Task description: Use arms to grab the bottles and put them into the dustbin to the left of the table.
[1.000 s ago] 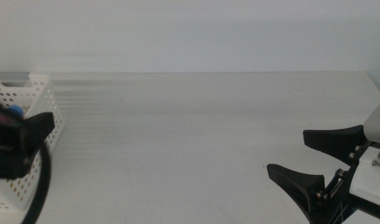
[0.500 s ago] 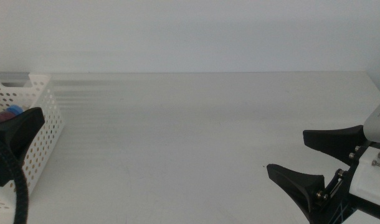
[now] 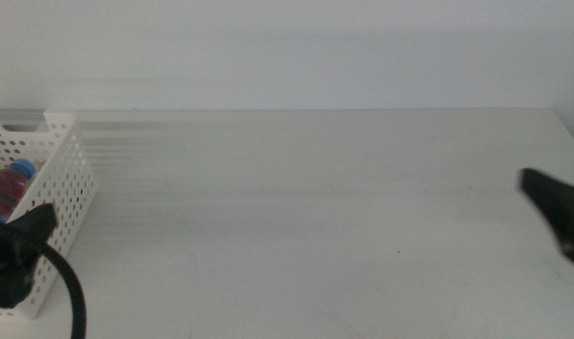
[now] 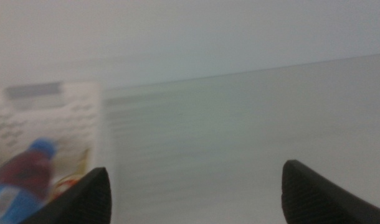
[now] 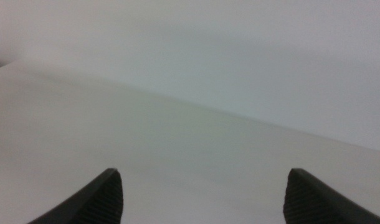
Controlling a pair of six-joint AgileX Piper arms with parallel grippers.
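Middle view: water bottle (image 3: 7,188) in dustbin (image 3: 66,179) (cap away from camera).

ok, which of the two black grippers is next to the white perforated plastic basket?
The left gripper, at the front corner of the white perforated plastic basket. The right gripper is at the opposite edge of the white table.

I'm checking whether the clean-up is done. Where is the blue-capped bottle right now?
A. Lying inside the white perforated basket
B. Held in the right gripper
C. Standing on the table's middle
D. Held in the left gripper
A. The blue-capped bottle lies inside the white perforated basket at the table's left edge; the left gripper and the right gripper are open and hold nothing.
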